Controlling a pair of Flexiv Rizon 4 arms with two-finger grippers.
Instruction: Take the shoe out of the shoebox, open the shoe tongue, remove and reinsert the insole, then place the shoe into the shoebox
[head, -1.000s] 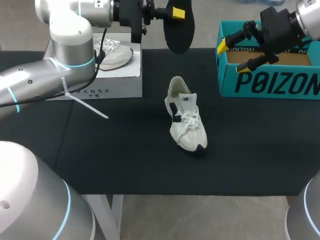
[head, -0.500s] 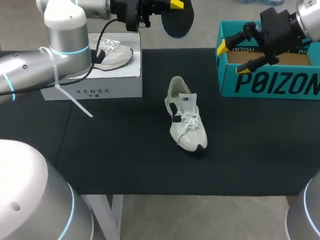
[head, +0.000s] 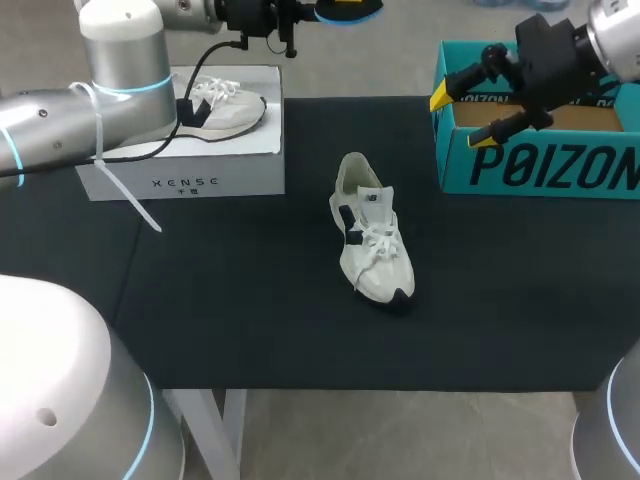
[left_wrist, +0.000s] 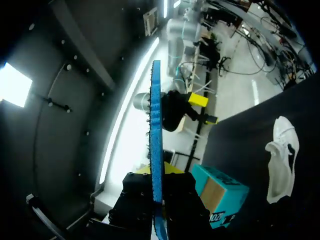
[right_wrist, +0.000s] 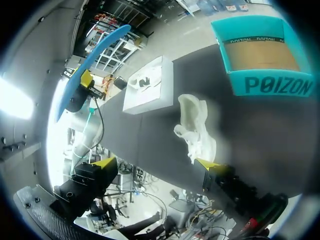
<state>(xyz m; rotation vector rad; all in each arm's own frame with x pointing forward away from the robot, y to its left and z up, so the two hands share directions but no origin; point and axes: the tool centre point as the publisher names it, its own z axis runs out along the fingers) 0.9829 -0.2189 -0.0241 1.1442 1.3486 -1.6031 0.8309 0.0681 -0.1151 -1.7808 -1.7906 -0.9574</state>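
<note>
A white laced shoe (head: 372, 242) lies on the black table, toe toward the near edge, and shows again as the shoe (right_wrist: 197, 127) and the shoe (left_wrist: 282, 160). My left gripper (head: 332, 8) is raised past the table's back edge, shut on a blue-topped insole (head: 352, 10) that is mostly out of view there. In the left wrist view the insole (left_wrist: 156, 145) stands edge-on between that gripper's (left_wrist: 159, 172) fingers. My right gripper (head: 458, 118) hangs open and empty at the near left corner of the teal shoebox (head: 545, 165); seen from its own wrist, the right gripper (right_wrist: 156, 164) has wide-spread yellow tips.
A white box (head: 190, 160) carrying a second pale shoe (head: 225, 105) stands at the back left. A white cable tie (head: 130, 200) sticks out from my left arm over the table. The teal shoebox (right_wrist: 262, 55) sits open at the back right.
My left arm has lifted the insole up and back, so it has nearly left the head view. The right gripper has shifted only slightly; the shoe has not moved.
</note>
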